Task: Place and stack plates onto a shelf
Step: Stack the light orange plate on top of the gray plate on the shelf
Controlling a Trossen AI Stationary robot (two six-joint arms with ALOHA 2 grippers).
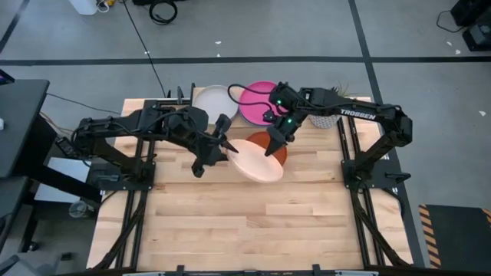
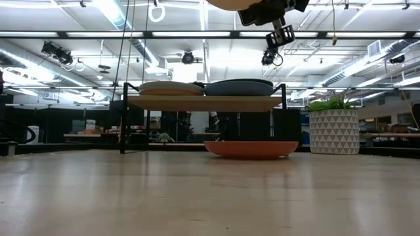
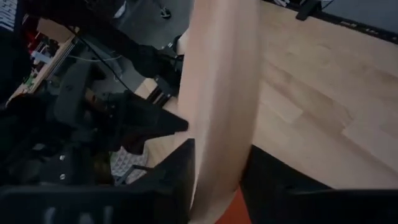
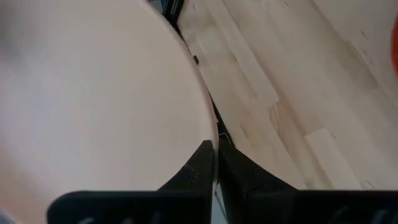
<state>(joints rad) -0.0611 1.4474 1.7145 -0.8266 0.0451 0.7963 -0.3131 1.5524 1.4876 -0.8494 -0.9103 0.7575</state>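
Observation:
A tan plate hangs in the air above the middle of the table, over an orange plate that lies on the table in front of the shelf. My left gripper is closing on the tan plate's left rim. My right gripper points down at the plate's far right rim, fingers shut. On the shelf top, a cream plate tops the left stack and a magenta plate tops the right stack; the low view shows a dark plate in it. The other plates are hidden. My left gripper has the tan plate's rim between its two fingers, coming level from the table's left. The plate is lifted clear and tilted. My right gripper's shut fingers stand right at the plate's rim; whether they touch it, I cannot tell.
A white patterned pot with a green plant stands right of the shelf at the table's far side. The near half of the wooden table is bare boards. Black arm frames stand on both sides.

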